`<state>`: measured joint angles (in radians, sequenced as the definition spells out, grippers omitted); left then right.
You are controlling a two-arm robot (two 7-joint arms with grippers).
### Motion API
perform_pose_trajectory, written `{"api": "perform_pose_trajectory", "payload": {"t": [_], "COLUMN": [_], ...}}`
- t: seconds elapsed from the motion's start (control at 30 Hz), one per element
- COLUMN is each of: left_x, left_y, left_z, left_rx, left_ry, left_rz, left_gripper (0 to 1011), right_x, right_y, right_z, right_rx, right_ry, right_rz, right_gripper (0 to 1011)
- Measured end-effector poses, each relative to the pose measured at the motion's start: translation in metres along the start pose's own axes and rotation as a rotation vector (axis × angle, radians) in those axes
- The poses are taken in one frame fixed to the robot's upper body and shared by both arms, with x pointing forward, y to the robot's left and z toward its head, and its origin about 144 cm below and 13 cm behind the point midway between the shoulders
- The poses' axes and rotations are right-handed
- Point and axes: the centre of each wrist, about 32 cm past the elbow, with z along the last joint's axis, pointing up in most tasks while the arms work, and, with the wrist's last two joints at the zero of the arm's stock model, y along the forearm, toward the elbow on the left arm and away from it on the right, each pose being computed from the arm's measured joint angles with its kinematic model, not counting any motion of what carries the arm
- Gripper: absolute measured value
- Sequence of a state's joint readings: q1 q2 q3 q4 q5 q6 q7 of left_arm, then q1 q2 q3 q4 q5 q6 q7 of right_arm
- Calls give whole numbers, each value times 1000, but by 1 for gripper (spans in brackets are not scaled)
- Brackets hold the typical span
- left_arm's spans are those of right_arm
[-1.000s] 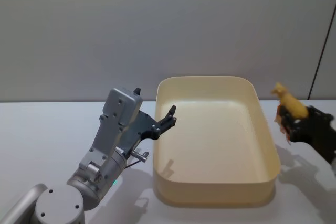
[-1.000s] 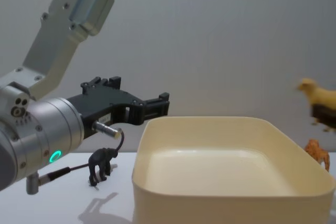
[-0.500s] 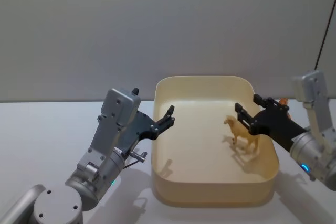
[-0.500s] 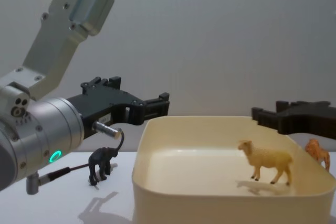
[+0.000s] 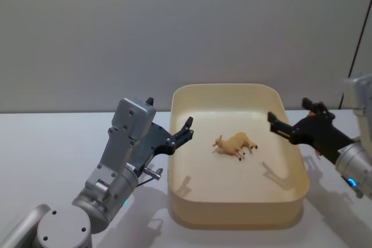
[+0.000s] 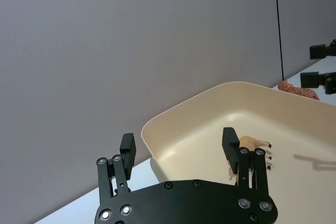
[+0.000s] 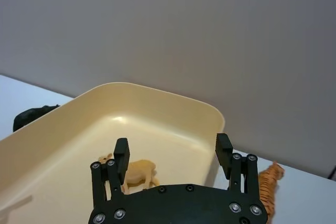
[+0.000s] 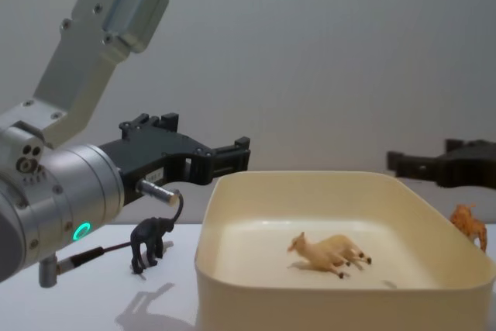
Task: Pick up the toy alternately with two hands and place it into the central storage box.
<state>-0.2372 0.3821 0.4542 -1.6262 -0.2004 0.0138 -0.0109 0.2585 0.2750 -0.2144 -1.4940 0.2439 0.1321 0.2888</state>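
**A:** Start from the left. What is the left gripper (image 6: 178,148) doing?

**B:** It hangs on its thick silver arm just beside the left wall of the large cream-yellow rectangular plastic tub (image 5: 232,87), a little above the rim and pointing toward it. Its black fingers (image 6: 229,142) stand apart with nothing between them. It touches neither the tub nor any toy.

**A:** Is anything under it?

**B:** A small black ape figure (image 8: 149,241) stands upright on the white table (image 5: 46,143), left of the tub and below the arm in the chest view, close to the arm's cable. Whether the two touch I cannot tell.

**A:** And the toy itself?

**B:** The small tan plastic sheep figure (image 5: 237,144) lies on its side on the tub's floor, near the middle, head toward the left wall. Its legs stick out sideways, and it is clear of all four walls.

**A:** What about the right side?

**B:** The right gripper (image 7: 173,151) hovers above the tub's right rim, apart from it and well clear of the sheep. Its two fingers are spread wide and hold nothing.

**A:** Anything beyond it?

**B:** A small orange striped tiger figure (image 8: 468,225) sits on the table just outside the tub's right wall, lower than the gripper.
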Motion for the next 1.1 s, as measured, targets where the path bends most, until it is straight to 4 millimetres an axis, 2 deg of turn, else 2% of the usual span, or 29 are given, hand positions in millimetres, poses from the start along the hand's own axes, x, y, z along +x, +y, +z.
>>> {"api": "perform_pose_trajectory", "payload": {"t": [0.07,0.33,0.67,1.1], "left_x": [0,0,0,0], "left_y": [0,0,0,0], "left_z": [0,0,0,0], "left_rx": [0,0,0,0], "left_ry": [0,0,0,0], "left_rz": [0,0,0,0], "left_gripper": [1001,1001,1001,1001], "right_x": [5,27,42,46], "right_y": [-5,-29,-52,-53], "right_z": [1,2,-5,-23], "right_rx": [6,10,-39,-119], "right_ry": [11,36,59,52], "right_rz": [-22,-115,-188,-235], "right_gripper": [1001,1001,1001,1001]}}
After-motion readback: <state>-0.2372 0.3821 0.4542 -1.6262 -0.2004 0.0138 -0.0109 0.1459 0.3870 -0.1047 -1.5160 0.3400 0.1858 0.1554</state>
